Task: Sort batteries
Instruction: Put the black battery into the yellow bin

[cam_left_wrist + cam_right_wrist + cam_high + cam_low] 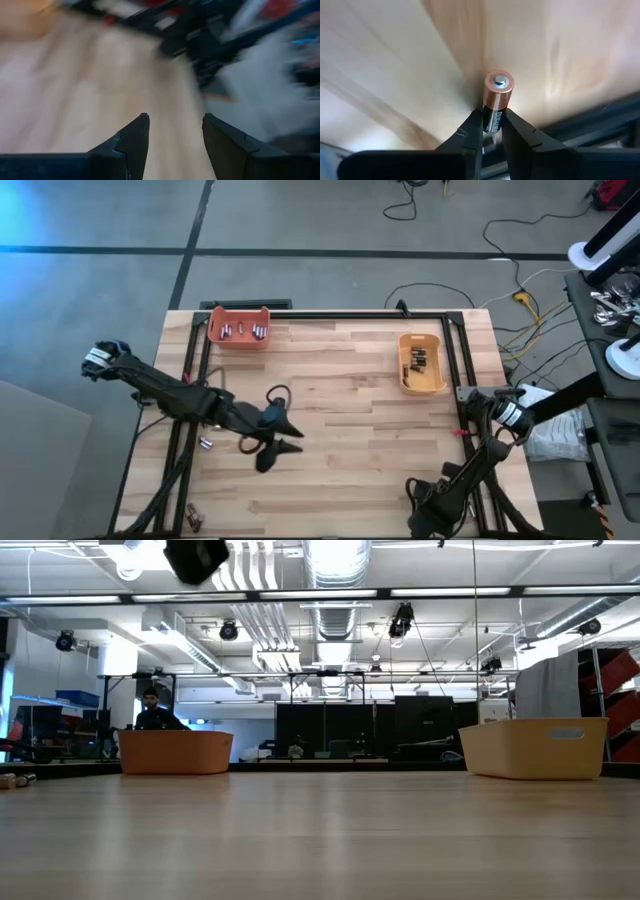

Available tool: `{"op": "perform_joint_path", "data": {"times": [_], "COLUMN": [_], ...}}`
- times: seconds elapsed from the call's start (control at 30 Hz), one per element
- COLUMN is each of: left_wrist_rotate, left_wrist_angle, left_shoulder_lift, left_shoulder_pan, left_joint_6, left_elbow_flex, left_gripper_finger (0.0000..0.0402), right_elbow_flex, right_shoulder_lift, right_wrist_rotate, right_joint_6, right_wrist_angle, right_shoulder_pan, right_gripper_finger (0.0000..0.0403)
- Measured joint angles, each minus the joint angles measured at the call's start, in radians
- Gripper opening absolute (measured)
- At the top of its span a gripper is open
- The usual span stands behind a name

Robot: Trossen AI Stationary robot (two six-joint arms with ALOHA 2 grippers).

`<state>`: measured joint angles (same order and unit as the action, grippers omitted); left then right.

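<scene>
Silvery batteries (241, 330) lie in the orange bin (239, 327), and dark ones (420, 363) in the yellow bin (422, 363). A loose battery (205, 443) lies on the wood near the left arm, and another (190, 512) by the near-left corner. My left gripper (285, 442) hovers open over the table's middle with nothing between its fingers (175, 125). My right gripper (413, 488) is near the near-right edge, shut on a copper-and-black battery (498, 95). My right gripper pinches the copper-and-black battery by its black part (493, 119), between the two fingertips (472, 131). The copper end with its metal nub (499, 80) sticks out past the fingertips. The fingers hide the battery's other end, so I cannot tell whether it rests on the table.
A black frame (330, 312) runs around the table's edges. The two bins stand near the far edge; in the low view the orange bin (175, 752) is left and the yellow bin (535, 748) right. Cables (277, 395) hang by the left arm. A person (152, 712) sits far behind.
</scene>
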<state>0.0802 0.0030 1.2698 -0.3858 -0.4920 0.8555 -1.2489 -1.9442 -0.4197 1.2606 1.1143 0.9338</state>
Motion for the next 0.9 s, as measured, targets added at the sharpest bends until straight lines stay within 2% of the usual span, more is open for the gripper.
{"op": "perform_joint_path", "data": {"times": [0.1,0.17,0.37,0.5,0.6,0.73,0.9], "left_wrist_rotate": [-0.094,-0.102,-0.097,-0.07,-0.064,-0.065,-0.062], "left_wrist_angle": [0.093,0.141,0.358,0.428,0.467,0.533,0.667], "left_shoulder_lift": [-0.047,-0.074,-0.094,-0.065,-0.031,0.028,0.14], "left_shoulder_pan": [-0.007,-0.019,-0.062,-0.074,-0.079,-0.083,-0.082], "left_joint_6": [0.029,0.045,0.086,0.061,0.051,0.038,0.045], "left_elbow_flex": [0.0,0.0,-0.019,-0.02,-0.019,-0.006,0.047], "left_gripper_finger": [0.0164,0.0164,0.0164,0.0164,0.0164,0.0164,0.0164], "right_elbow_flex": [-0.075,-0.131,-0.332,-0.46,-0.568,-0.709,-0.808], "right_shoulder_lift": [0.029,0.052,0.077,0.077,0.077,0.077,0.078], "right_wrist_rotate": [0.106,0.205,0.643,0.818,0.94,1.056,1.071], "right_joint_6": [0.065,0.116,0.211,0.197,0.113,-0.038,-0.153], "right_wrist_angle": [0.031,0.038,0.061,0.06,0.054,0.054,0.048], "right_shoulder_pan": [-0.005,-0.007,-0.002,-0.022,-0.052,-0.1,-0.175], "right_gripper_finger": [0.004,0.0044,0.0047,0.0039,0.0039,0.0042,0.0041]}}
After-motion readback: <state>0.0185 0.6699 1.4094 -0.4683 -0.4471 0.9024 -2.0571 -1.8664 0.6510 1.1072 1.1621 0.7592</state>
